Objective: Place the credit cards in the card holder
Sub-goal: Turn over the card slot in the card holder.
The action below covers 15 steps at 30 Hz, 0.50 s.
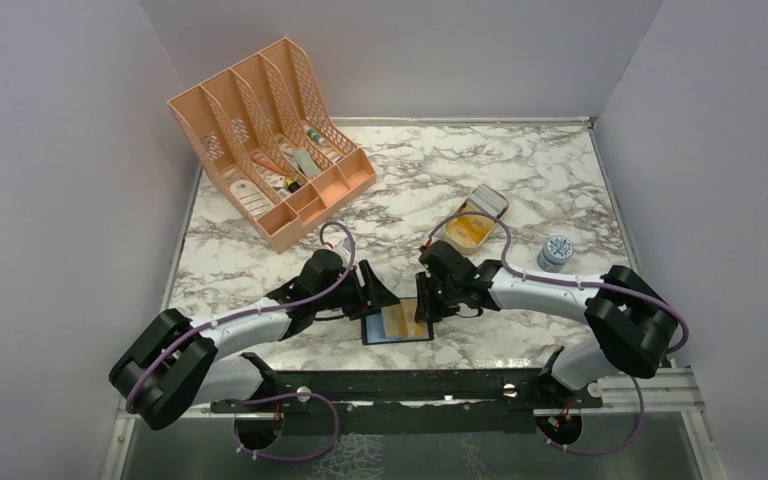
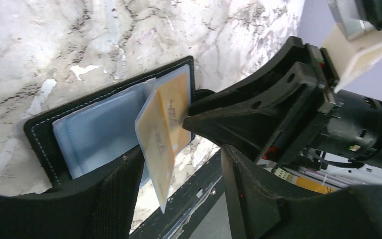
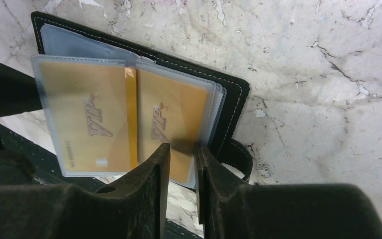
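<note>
Marble worktop: card holder lying open at near edge, between both arms. Two gold credit cards seated in clear sleeves. Right claw narrow, resting on one sleeved card's face. Left claw wide, astride raised leaf. Advised: steady leaf, push card square, avoid creasing sleeve.

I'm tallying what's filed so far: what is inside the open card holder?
The open card holder holds clear plastic sleeves; two on top show gold VIP cards. Sleeves underneath are covered, so their contents cannot be seen.
</note>
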Each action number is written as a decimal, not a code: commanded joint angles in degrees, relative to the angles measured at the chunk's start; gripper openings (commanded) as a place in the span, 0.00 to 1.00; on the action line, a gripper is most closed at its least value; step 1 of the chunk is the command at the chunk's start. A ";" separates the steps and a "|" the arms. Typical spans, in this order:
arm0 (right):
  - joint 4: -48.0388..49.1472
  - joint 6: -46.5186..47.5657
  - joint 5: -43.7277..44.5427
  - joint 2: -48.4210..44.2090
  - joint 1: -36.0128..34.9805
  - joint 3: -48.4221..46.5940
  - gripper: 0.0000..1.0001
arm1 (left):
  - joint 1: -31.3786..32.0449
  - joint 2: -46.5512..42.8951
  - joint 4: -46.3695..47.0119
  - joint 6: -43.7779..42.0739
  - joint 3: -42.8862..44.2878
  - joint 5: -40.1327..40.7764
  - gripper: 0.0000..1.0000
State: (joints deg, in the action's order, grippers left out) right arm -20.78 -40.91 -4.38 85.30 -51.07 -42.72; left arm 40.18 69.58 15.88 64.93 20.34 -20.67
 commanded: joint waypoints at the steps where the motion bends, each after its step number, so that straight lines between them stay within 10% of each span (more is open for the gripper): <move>1: 2.17 -0.52 -0.05 0.39 -0.57 0.76 0.25 | -0.03 -1.70 3.98 1.17 0.45 -2.28 0.60; 15: 1.04 -0.99 2.54 -1.09 -1.19 0.43 0.36 | 3.69 1.67 7.80 2.70 3.24 -1.64 0.60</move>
State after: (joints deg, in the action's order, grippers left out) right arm -19.46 -41.06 -4.51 85.25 -51.79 -42.63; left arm 41.98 70.37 20.60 67.22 20.93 -21.93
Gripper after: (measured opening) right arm 0.357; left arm 0.599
